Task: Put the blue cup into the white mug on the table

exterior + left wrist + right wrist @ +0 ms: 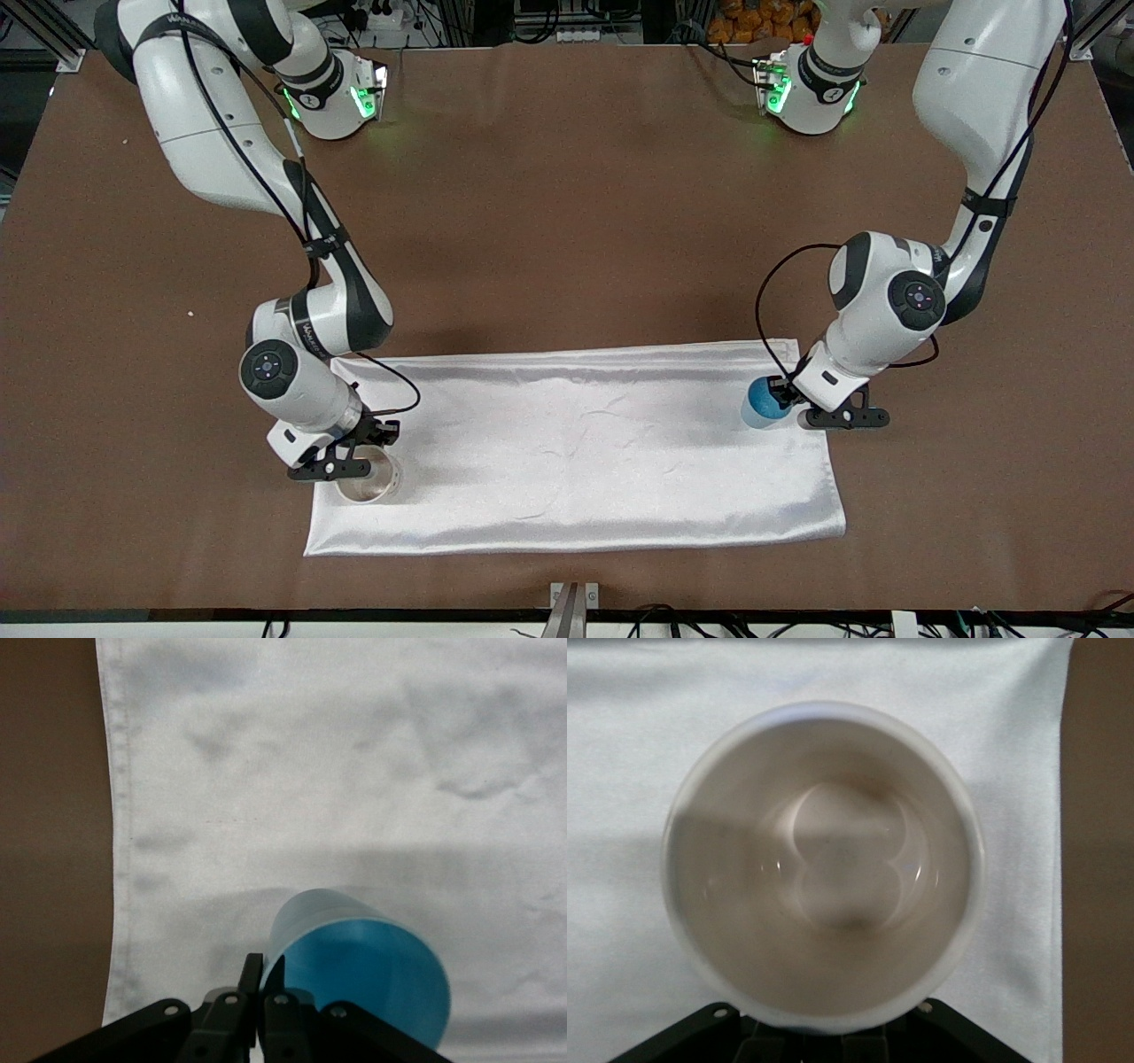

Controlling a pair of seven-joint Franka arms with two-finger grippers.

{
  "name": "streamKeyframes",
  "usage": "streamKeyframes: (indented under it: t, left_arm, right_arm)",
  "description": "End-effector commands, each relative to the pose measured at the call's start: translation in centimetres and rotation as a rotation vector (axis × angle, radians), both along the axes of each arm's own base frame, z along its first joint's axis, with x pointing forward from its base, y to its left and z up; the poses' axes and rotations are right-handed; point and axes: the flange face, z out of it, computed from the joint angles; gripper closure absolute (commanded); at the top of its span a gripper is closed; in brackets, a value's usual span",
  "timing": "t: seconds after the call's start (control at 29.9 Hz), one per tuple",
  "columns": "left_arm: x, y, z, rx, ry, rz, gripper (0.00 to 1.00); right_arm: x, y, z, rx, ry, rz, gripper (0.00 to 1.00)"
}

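Observation:
The blue cup (762,403) is held above the white cloth at the left arm's end of it. My left gripper (791,409) is shut on the cup's rim. In the left wrist view one finger (252,974) is outside the wall of the blue cup (368,979) and the other is inside. The white mug (368,478) is held just above the cloth at the right arm's end. My right gripper (347,461) is shut on the mug's handle. In the right wrist view the white mug (824,864) is seen from above and is empty. Its rim hides the handle and the fingers of my right gripper (826,1043).
A shiny white cloth (576,452) lies flat along the part of the brown table (567,221) nearer the front camera, spanning between both grippers. The two arm bases stand at the table's edge farthest from the front camera.

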Motion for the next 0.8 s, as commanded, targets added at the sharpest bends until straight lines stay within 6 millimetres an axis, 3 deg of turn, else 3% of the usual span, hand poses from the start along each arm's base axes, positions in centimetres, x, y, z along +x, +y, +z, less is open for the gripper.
streamKeyframes:
  t: [0.0, 0.17, 0.33, 0.5, 0.77]
  left_arm:
    - [-0.2, 0.3, 2.4, 0.021, -0.014, 0.002, 1.00]
    - [-0.5, 0.2, 5.1, 0.029, -0.021, -0.003, 1.00]
    - [-0.9, 0.3, 8.1, 0.040, -0.027, -0.008, 1.00]
    - [-1.7, -0.1, 10.6, 0.054, -0.011, -0.019, 1.00]
    - [-3.5, -2.3, 13.1, 0.064, 0.028, -0.050, 1.00]
  right_arm:
    - [-1.1, 1.6, 3.2, 0.025, 0.059, -0.006, 1.00]
    - [-3.2, 2.7, 5.6, 0.077, 0.079, -0.090, 1.00]
    - [-6.5, 3.7, 6.3, 0.074, 0.075, -0.073, 1.00]
    - [-11.5, 4.2, 6.2, 0.072, 0.052, -0.061, 1.00]
    - [-19.7, 8.3, 5.5, 0.073, 0.045, -0.063, 1.00]
